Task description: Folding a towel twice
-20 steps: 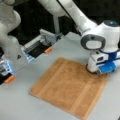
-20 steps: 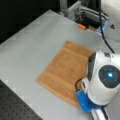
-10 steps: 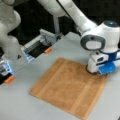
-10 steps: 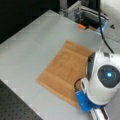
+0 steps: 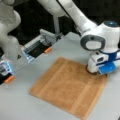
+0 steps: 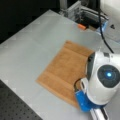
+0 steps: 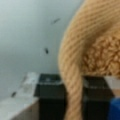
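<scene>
One orange-brown terry towel, roughly square with paler stripes, is lying nearly flat on the grey table in both front views, while at its right corner the single gripper, reaching down, is pinching a ribbed fold between two black fingers

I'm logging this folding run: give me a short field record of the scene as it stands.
towel: orange-brown towel, spread flat on the grey table, no fold visible
gripper: gripper low at the towel's corner toward a front view's right
grasp: in the wrist view, a bunched towel edge sits between the dark fingers
fold progress: none showing
</scene>
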Controlling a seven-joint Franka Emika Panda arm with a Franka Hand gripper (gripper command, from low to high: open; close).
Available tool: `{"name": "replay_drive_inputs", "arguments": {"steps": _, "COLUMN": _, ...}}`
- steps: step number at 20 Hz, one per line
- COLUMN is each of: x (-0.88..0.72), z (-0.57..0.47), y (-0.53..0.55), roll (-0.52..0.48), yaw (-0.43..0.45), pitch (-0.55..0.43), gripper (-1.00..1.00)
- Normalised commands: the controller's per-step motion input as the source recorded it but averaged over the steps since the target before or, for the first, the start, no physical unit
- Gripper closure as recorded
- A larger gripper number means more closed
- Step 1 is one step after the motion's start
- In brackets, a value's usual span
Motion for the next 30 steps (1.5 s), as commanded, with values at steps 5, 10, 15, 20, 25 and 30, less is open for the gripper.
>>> {"name": "replay_drive_inputs", "arguments": {"steps": 5, "x": -0.05, "z": 0.09, "y": -0.08, "roll": -0.060, "yaw": -0.050, "pitch": 0.034, "gripper": 1.00}}
{"name": "replay_drive_inputs", "arguments": {"steps": 10, "x": -0.09, "z": 0.08, "y": -0.18, "roll": -0.026, "yaw": -0.083, "pitch": 0.063, "gripper": 1.00}}
{"name": "replay_drive_inputs", "arguments": {"steps": 15, "x": -0.16, "z": -0.04, "y": -0.31, "roll": 0.025, "yaw": -0.176, "pitch": 0.016, "gripper": 1.00}}
{"name": "replay_drive_inputs", "arguments": {"steps": 20, "x": -0.30, "z": -0.06, "y": -0.33, "roll": 0.093, "yaw": -0.210, "pitch": -0.062, "gripper": 1.00}}
{"name": "replay_drive_inputs", "arguments": {"steps": 25, "x": -0.63, "z": -0.04, "y": -0.25, "roll": 0.183, "yaw": -0.236, "pitch": -0.160, "gripper": 1.00}}
{"name": "replay_drive_inputs", "arguments": {"steps": 30, "x": -0.83, "z": 0.00, "y": -0.07, "roll": 0.296, "yaw": -0.230, "pitch": -0.268, "gripper": 1.00}}
